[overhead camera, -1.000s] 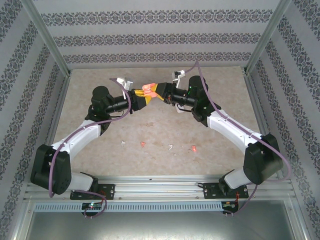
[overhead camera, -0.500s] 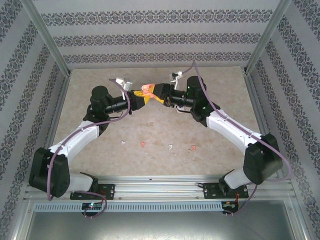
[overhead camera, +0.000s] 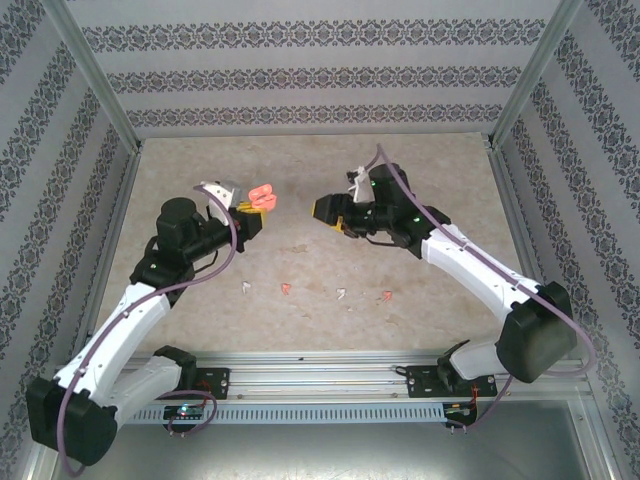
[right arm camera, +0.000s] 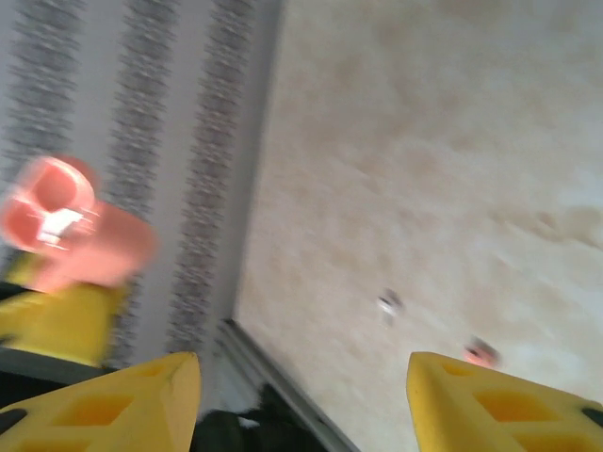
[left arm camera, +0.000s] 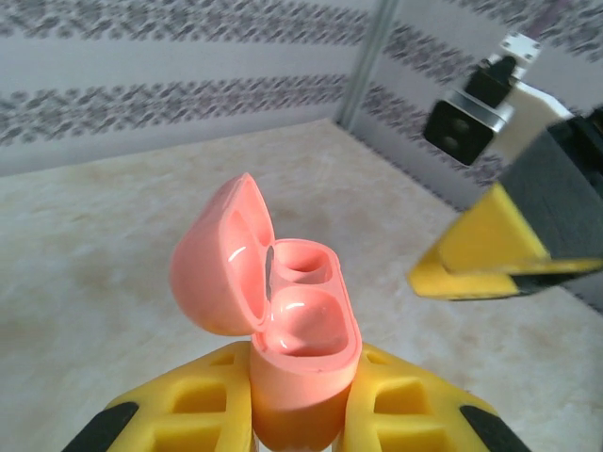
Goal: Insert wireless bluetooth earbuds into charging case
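A salmon-pink charging case (left arm camera: 303, 339) stands upright with its lid (left arm camera: 219, 264) swung open and both wells bare. My left gripper (left arm camera: 301, 410) is shut on its lower body. From above, the case (overhead camera: 262, 196) is held over the table's left middle by the left gripper (overhead camera: 248, 208). My right gripper (overhead camera: 322, 209) stands open, a short gap to the right of the case, with nothing between its fingers (right arm camera: 104, 395). Four earbuds lie in a row near the front: white (overhead camera: 246, 287), pink (overhead camera: 286, 289), white (overhead camera: 341, 294), pink (overhead camera: 387, 296).
The beige table (overhead camera: 320, 165) is fenced by patterned walls and metal posts. A rail (overhead camera: 320, 375) with both arm bases runs along the near edge. The right wrist view is blurred, with the case (right arm camera: 66, 221) at its left and two earbuds (right arm camera: 388, 304) on the table.
The right gripper opened, let go of the case and moved down and toward the front. The left arm pulled back left with the case; the two grippers now stand apart.
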Controlling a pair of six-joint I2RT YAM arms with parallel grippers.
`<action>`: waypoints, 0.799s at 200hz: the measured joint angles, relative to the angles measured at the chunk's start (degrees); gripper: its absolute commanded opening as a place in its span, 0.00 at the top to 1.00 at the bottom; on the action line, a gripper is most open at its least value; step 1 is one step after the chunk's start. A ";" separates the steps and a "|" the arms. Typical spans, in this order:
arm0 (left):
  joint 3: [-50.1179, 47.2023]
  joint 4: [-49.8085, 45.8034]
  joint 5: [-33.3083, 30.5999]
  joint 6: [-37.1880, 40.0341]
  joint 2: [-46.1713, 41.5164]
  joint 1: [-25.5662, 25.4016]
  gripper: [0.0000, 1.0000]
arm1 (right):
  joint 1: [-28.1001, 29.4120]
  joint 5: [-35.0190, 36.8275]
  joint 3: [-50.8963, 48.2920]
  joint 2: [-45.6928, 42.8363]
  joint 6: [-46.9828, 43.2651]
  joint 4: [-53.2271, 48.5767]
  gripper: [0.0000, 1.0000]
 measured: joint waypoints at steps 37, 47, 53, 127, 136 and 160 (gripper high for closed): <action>0.00 -8.72 -7.39 1.09 -4.35 0.00 1.00 | 7.43 2.10 1.64 7.72 -3.61 -9.94 0.53; 0.00 -10.49 -8.68 1.14 -5.35 0.00 1.00 | 9.46 2.36 2.25 11.10 -4.24 -11.82 0.55; -0.02 -11.43 -9.35 1.18 -5.90 0.00 1.00 | 10.45 2.58 2.71 12.92 -4.57 -12.76 0.55; -2.91 -17.49 -11.06 0.70 -10.93 0.00 1.00 | 16.70 6.40 14.08 26.25 -9.57 -22.32 0.47; -3.26 -17.66 -11.08 0.44 -11.28 0.00 1.00 | 16.87 6.69 15.21 27.28 -10.01 -23.06 0.48; -3.96 -18.03 -11.06 -0.04 -12.33 0.00 1.00 | 17.38 8.00 18.36 30.47 -11.37 -25.31 0.47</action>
